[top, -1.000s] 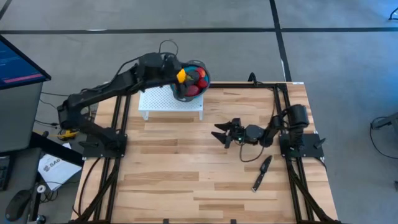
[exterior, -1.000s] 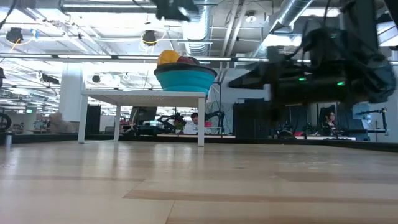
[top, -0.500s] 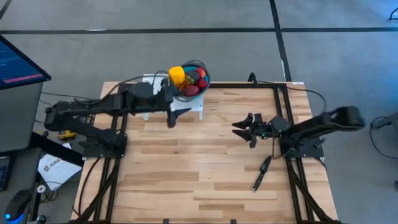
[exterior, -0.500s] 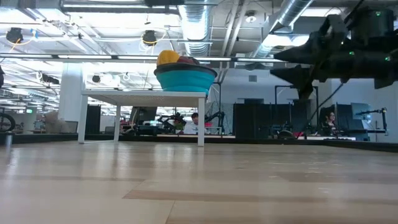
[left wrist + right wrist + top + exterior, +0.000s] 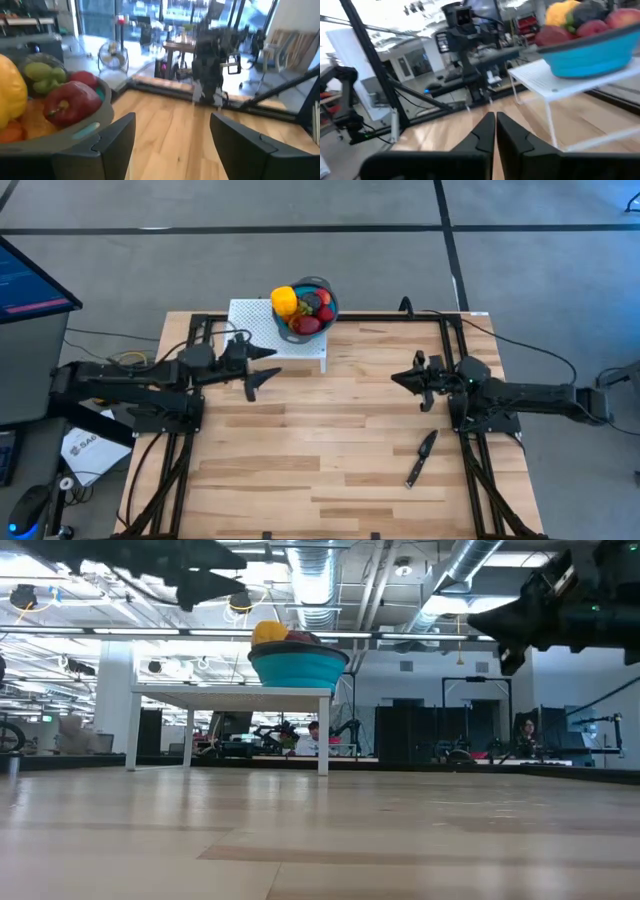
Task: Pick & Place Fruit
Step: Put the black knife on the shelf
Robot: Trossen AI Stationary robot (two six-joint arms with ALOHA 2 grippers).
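The fruit (image 5: 303, 308) lies piled in a round blue bowl (image 5: 297, 666): a yellow piece (image 5: 284, 301), red pieces (image 5: 67, 102) and a green one among them. The bowl stands on a small white stand (image 5: 268, 338) at the table's far edge. My left gripper (image 5: 258, 370) hovers open just in front of the stand, left of the bowl, and nothing is between its fingers (image 5: 116, 142). My right gripper (image 5: 398, 378) hangs shut and empty over the table's right half, pointing toward the stand; its fingers (image 5: 485, 131) meet.
A slim black-handled knife (image 5: 421, 457) lies on the wooden table (image 5: 300, 470) at the near right, in front of the right arm's base. Black frame rails run along both side edges. The middle and near left of the table show bare wood.
My left gripper has drawn back from above the bowl, toward the table's near and left side, and now hangs in front of the stand. My right gripper has pulled back toward the right edge and has shut. The fruit stays in the bowl.
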